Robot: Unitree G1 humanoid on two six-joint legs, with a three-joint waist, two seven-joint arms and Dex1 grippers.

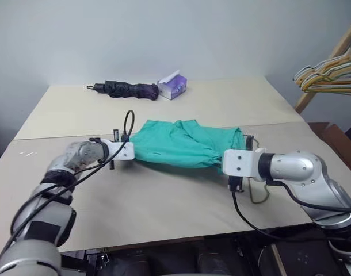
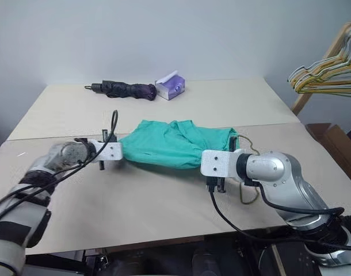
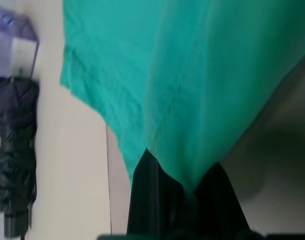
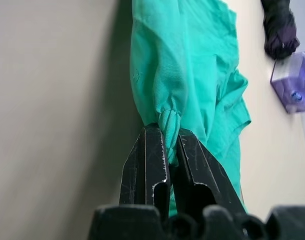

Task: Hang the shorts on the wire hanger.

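Both my end effectors, left [image 1: 131,150] and right [image 4: 168,150], clench teal-green cloth shorts [image 1: 184,144].
Thin olive-gold wire hanger [image 1: 259,192] lies underneath on the desk [image 1: 164,207]; hanging isn't done.

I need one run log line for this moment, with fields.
left tool: shut on shorts | right tool: shut on shorts | shorts: held stretched over table | wire hanger: on table, under right arm

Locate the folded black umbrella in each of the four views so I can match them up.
Left eye view: the umbrella lies at the table's far side, left of centre.
Right eye view: same place.
Left wrist view: at the picture's left edge.
Right wrist view: one end, upper right corner.
Shared landmark: the purple tissue box right beside it.
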